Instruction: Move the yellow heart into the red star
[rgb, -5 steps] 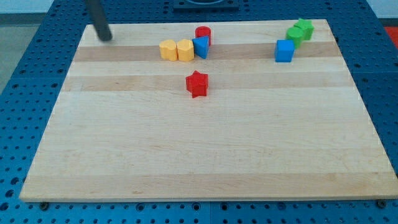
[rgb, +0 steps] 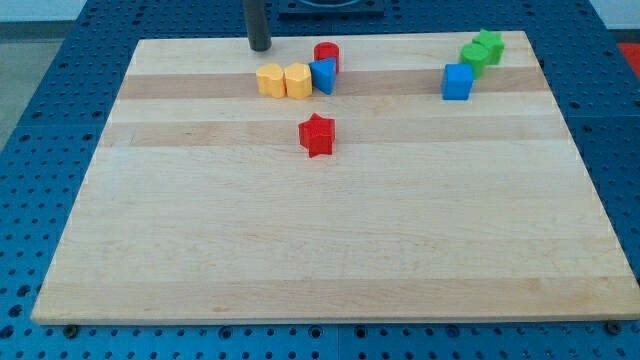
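Rightward-shifted tip (rgb: 260, 47), just beyond yellow heart (rgb: 298, 80)

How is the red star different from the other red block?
The red star has points, while the red cylinder is round. The red star stands alone toward the board's middle; the red cylinder sits near the view's top, touching the blue block. My tip is nearer the red cylinder than the red star. Both are the same red.
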